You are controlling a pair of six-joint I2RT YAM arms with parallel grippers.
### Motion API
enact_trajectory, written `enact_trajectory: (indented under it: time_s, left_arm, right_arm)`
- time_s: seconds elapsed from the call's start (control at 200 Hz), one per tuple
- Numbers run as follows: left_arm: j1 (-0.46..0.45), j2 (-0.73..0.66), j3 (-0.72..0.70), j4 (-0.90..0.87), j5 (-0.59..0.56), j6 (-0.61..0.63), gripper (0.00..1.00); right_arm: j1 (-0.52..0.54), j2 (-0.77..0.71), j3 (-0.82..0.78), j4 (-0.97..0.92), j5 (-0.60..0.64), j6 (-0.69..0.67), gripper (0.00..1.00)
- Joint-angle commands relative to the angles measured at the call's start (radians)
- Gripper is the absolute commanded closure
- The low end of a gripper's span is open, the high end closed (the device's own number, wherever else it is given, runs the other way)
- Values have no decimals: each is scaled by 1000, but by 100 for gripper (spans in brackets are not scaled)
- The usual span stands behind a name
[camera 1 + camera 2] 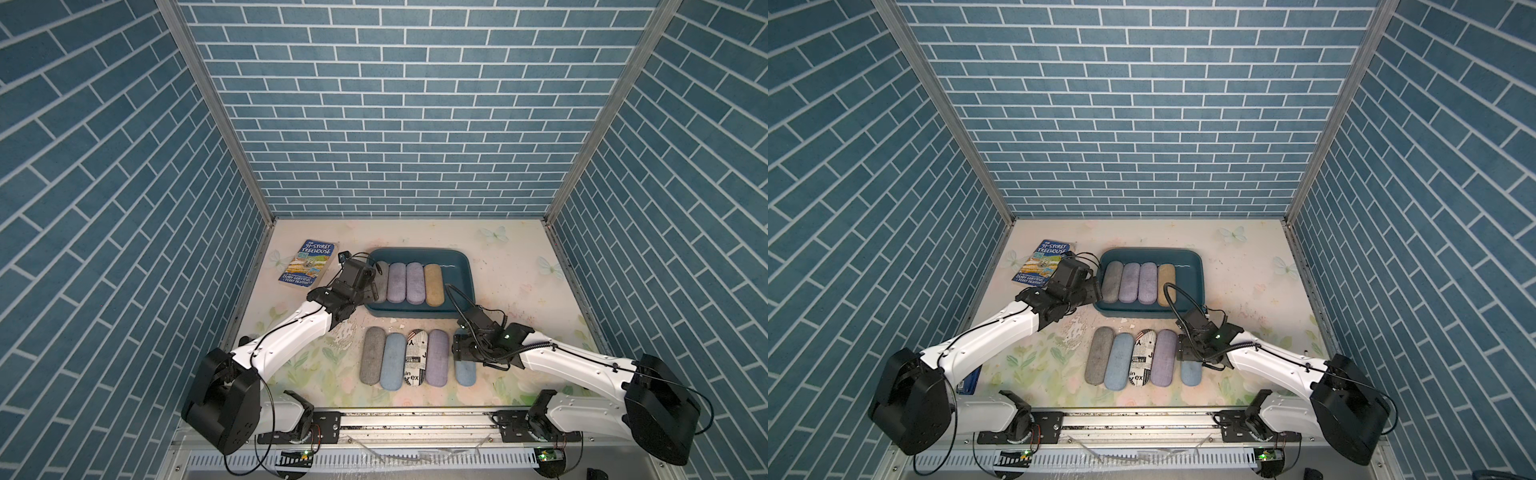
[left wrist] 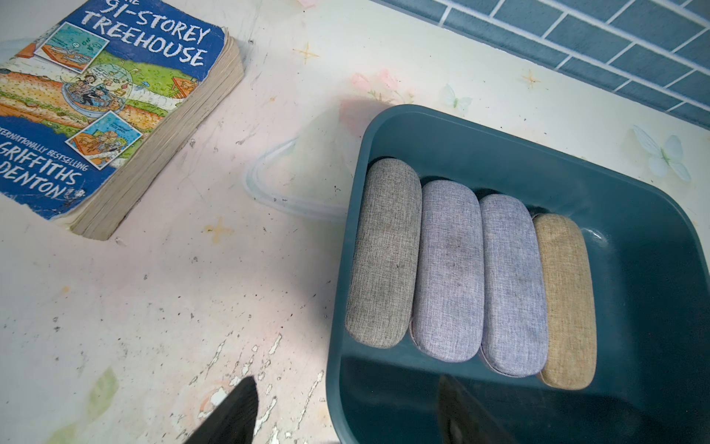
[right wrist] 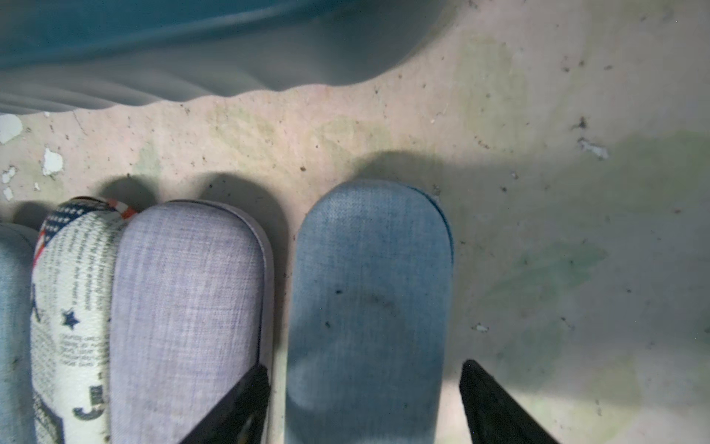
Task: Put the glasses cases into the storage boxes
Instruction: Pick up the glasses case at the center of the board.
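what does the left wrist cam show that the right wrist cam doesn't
Only the left wrist view: the book, the brick wall, and four cases inside the tub: a grey case, two lavender cases and a tan case.

Only the right wrist view: the light blue case between the open right gripper, a loose lavender case and the newspaper-print case.

Both: the teal tub, the floral table, and open fingertips, here of the left gripper.

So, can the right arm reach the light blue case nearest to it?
Probably yes. The right gripper hangs open over the light blue case, one finger on each side; nothing covers it. The gap to the lavender case is narrow, though.
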Motion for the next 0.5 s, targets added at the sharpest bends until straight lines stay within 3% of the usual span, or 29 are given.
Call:
enact_trajectory:
  time_s: [0.0,0.27,0.495]
  left_arm:
    - [7,7,-10,-4,0,9,25]
    - [5,12,-13,-2,0,8,25]
    - [7,12,-10,-5,-2,8,25]
  right_arm:
    - [4,23,-23,18,-6,51,21]
    - [5,46,-40,28,-4,65,34]
    - [10,-20,-19,-38,19,74,44]
